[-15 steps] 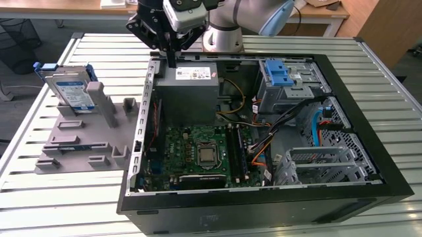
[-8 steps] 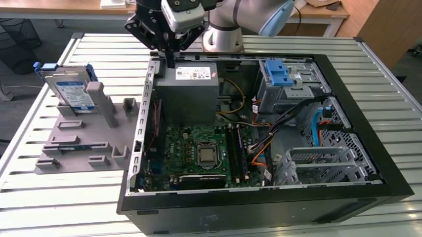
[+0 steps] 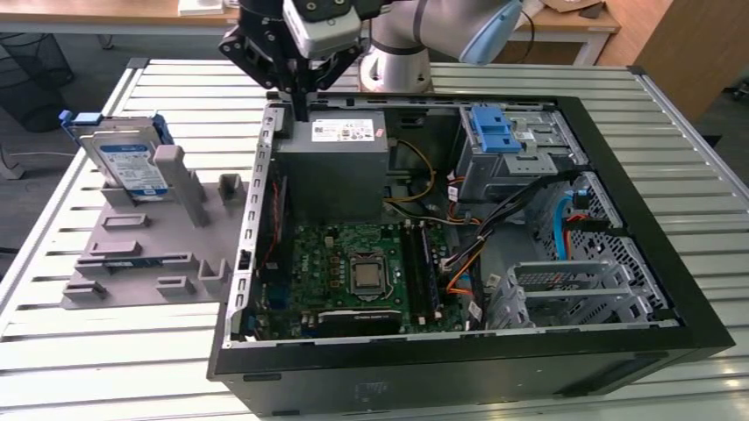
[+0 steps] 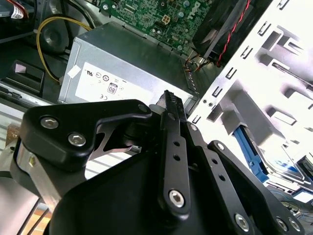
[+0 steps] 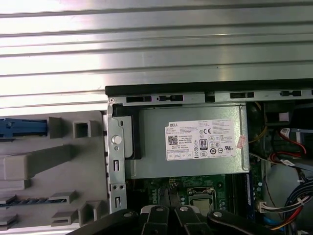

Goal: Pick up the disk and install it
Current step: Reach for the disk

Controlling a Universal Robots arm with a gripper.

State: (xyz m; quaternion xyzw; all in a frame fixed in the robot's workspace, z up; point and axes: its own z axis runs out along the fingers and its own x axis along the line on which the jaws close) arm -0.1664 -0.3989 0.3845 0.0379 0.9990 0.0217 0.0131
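Hovering above the rim of the open computer case [image 3: 468, 377], hand [image 3: 302, 110] pinched closed on nothing. Just outside the case, upright in the grey rack [image 3: 129, 263]: the disk [image 3: 126, 162], untouched. No pickup, no install yet.

Slatted metal worktop [image 3: 105, 368] carries an open computer case [image 3: 468, 377]. Inside: grey power-supply box [image 3: 331, 167] against far wall, green motherboard [image 3: 351, 263] adjoining, blue latch [image 3: 497, 132] atop metal bay. Grey fixture [image 3: 140, 254] lies beside the case, toward the worktop's edge at the exterior view's left.
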